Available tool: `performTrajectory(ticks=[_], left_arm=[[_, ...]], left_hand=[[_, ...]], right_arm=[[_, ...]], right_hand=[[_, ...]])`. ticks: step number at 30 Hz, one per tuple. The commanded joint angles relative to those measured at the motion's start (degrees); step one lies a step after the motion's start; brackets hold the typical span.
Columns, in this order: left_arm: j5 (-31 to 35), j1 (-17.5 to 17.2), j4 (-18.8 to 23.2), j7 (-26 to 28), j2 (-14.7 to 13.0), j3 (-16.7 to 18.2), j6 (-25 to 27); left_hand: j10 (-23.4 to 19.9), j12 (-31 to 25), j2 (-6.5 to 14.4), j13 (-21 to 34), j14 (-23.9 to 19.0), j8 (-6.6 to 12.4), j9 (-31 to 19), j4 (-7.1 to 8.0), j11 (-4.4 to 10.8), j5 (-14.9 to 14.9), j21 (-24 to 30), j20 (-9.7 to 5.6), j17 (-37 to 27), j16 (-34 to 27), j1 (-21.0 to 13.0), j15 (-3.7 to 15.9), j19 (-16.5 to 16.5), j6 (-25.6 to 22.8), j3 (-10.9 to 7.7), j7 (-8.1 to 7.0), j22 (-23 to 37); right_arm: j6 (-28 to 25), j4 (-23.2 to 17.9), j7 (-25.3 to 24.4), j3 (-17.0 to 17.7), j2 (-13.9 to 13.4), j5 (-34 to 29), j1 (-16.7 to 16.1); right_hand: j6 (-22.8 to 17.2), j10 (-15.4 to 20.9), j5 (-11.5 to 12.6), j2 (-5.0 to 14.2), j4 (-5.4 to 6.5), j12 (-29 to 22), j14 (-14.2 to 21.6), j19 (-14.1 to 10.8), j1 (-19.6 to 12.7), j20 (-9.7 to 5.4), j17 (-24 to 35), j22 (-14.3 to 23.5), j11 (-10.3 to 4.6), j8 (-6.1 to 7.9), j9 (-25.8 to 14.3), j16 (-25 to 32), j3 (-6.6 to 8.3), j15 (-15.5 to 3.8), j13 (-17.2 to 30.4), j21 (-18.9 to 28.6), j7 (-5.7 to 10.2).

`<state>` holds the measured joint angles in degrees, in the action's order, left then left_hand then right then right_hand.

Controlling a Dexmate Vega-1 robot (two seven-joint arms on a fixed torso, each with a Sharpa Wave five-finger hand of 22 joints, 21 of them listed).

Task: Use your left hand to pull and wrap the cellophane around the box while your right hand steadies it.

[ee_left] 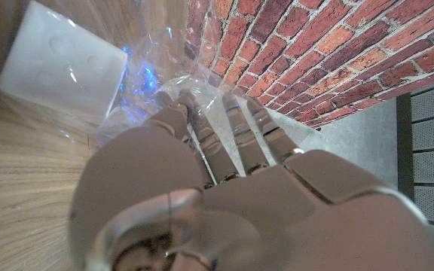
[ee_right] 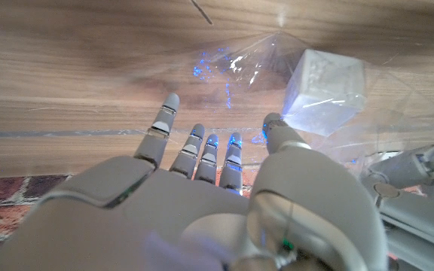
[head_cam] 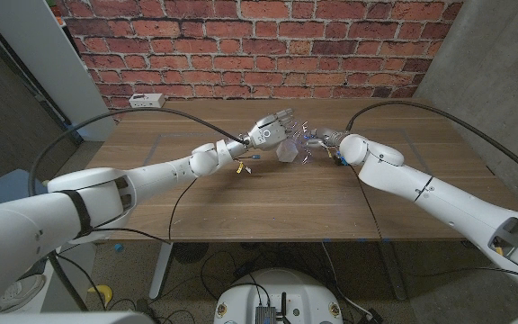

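A small white box (head_cam: pixel 288 150) sits mid-table on a crinkled sheet of clear cellophane (head_cam: pixel 302 137). In the left wrist view the box (ee_left: pixel 59 68) lies beyond my left hand's fingers (ee_left: pixel 202 135), and the cellophane (ee_left: pixel 175 79) is drawn up over their tips. My left hand (head_cam: pixel 269 131) is raised just left of the box and holds the sheet's edge. My right hand (head_cam: pixel 327 139) is on the box's right. In the right wrist view its fingers (ee_right: pixel 194 147) are spread on the cellophane (ee_right: pixel 239 68), thumb tip beside the box (ee_right: pixel 326 90).
A white power strip (head_cam: pixel 147 101) lies at the table's far left, near the brick wall. Black cables arch over both arms. Small loose tags hang from the left wrist (head_cam: pixel 241 165). Bare wood lies in front of both forearms.
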<state>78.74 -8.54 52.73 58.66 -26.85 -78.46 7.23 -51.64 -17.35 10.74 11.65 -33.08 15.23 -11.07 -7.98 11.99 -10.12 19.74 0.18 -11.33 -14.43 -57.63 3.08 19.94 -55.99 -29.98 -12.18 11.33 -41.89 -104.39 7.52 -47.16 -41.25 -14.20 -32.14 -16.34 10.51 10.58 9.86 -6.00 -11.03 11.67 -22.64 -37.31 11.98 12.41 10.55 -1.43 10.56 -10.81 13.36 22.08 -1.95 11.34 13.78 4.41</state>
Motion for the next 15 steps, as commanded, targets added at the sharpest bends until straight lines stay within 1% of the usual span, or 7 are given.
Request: performTrajectory(ticks=[1, 5, 7, 9, 10, 12, 15], left_arm=[[-2.40, 3.66, -9.41, 4.34, 5.77, -4.26, -2.60], [-3.05, 4.68, -13.01, 5.34, 8.03, -5.10, -2.86], [-2.75, 4.89, -14.41, 5.34, 8.99, -4.69, -3.61], [-2.23, 5.04, -16.54, 5.34, 10.37, -3.96, -4.58], [-1.96, 5.09, -17.96, 5.34, 11.27, -3.49, -5.05], [-1.71, 5.25, -21.00, 5.34, 13.20, -2.47, -6.41], [-1.59, 5.61, -25.44, 5.34, 16.07, -1.37, -8.02]], left_hand=[[-0.42, 0.13, -0.04, 0.21, -0.34, -0.17, -0.18, 0.04, 0.02, 0.24, 0.23, -0.08, -0.23, -0.10, -0.67, 10.38, 0.30, -0.40, 0.09, 0.10, 0.26], [-0.44, 0.24, 0.01, 0.21, -0.55, -0.18, -0.20, 0.06, 0.01, 0.21, 0.31, -0.13, -0.25, -0.10, -0.76, 10.47, 0.41, -0.58, 0.19, 0.13, 0.27], [-0.43, 0.29, 0.07, 0.20, -0.66, -0.21, -0.21, 0.09, 0.00, 0.20, 0.33, -0.13, -0.25, -0.10, -0.79, 10.47, 0.44, -0.59, 0.19, 0.15, 0.27], [-0.42, 0.34, 0.07, 0.20, -0.73, -0.24, -0.21, 0.07, 0.00, 0.18, 0.37, -0.15, -0.24, -0.07, -0.85, 10.50, 0.48, -0.63, 0.21, 0.15, 0.27], [-0.43, 0.38, 0.07, 0.20, -0.78, -0.26, -0.22, 0.05, 0.00, 0.17, 0.40, -0.25, -0.24, -0.06, -0.91, 10.52, 0.54, -0.65, 0.22, 0.15, 0.28], [-0.46, 0.47, 0.20, 0.20, -1.10, -0.32, -0.22, 0.14, 0.00, 0.14, 0.55, -0.48, -0.26, -0.09, -0.97, 10.50, 0.83, -0.69, 0.22, 0.16, 0.28], [-0.49, 0.64, 0.15, 0.20, -1.53, -0.47, -0.23, 0.08, -0.02, 0.10, 0.89, -0.98, -0.22, -0.03, -1.23, 10.56, 1.50, -0.70, 0.25, 0.19, 0.31]], right_arm=[[-7.49, -4.69, -7.76, 2.44, -1.85, 0.18, -3.54], [-9.33, -6.76, -13.04, 4.34, -2.29, -0.16, -6.26], [-10.45, -7.44, -15.92, 5.09, -2.10, -0.60, -7.49], [-11.47, -7.77, -19.34, 5.58, -1.56, -1.49, -8.70], [-11.66, -7.84, -20.83, 5.69, -1.40, -1.94, -9.19], [-12.46, -7.87, -23.58, 5.84, -0.80, -2.79, -9.99], [-12.40, -7.91, -26.33, 6.20, -0.52, -3.33, -10.97]], right_hand=[[-0.28, -0.13, -0.21, -0.70, 0.10, -0.11, 0.64, 0.16, 0.22, 0.06, 0.09, 0.14, -0.17, 0.25, -0.13, 0.39, -0.34, -0.22, 0.11, -0.08, -0.10], [-1.09, -0.04, -0.19, -0.19, -0.11, -0.19, 0.14, 1.77, -0.16, -0.77, 0.09, 0.15, -0.36, 0.61, -0.14, 0.24, -0.10, -0.49, 0.11, -0.80, 0.17], [-1.21, -0.22, -0.21, -0.11, -0.21, -0.14, -0.53, 2.80, -0.26, -0.73, 0.09, 0.15, -0.54, 0.65, -0.14, 0.00, -0.07, -0.55, 0.10, -1.25, 0.12], [-1.18, -0.96, -0.25, -0.04, -0.29, 0.05, -2.12, 5.11, -0.31, -0.57, 0.09, 0.13, -0.51, 0.60, -0.13, -0.55, -0.07, -0.13, 0.10, -2.15, 0.31], [-0.94, -1.70, -0.28, 0.00, -0.32, 0.22, -3.13, 6.87, -0.31, -0.25, 0.09, 0.11, -0.39, 0.50, -0.13, -0.86, -0.08, 0.03, 0.10, -2.73, 0.46], [-0.35, -3.44, -0.32, -0.10, -0.40, 0.53, -5.76, 9.77, -0.24, -0.50, 0.01, 0.07, -0.04, 0.29, -0.13, -1.67, -0.14, 0.76, 0.09, -3.37, 0.84], [0.27, -4.79, -0.37, -0.17, -0.44, 0.60, -8.02, 11.94, -0.12, -0.90, -0.05, 0.03, -0.09, 0.16, -0.13, -2.22, -0.20, 1.49, 0.09, -3.59, 1.21]])
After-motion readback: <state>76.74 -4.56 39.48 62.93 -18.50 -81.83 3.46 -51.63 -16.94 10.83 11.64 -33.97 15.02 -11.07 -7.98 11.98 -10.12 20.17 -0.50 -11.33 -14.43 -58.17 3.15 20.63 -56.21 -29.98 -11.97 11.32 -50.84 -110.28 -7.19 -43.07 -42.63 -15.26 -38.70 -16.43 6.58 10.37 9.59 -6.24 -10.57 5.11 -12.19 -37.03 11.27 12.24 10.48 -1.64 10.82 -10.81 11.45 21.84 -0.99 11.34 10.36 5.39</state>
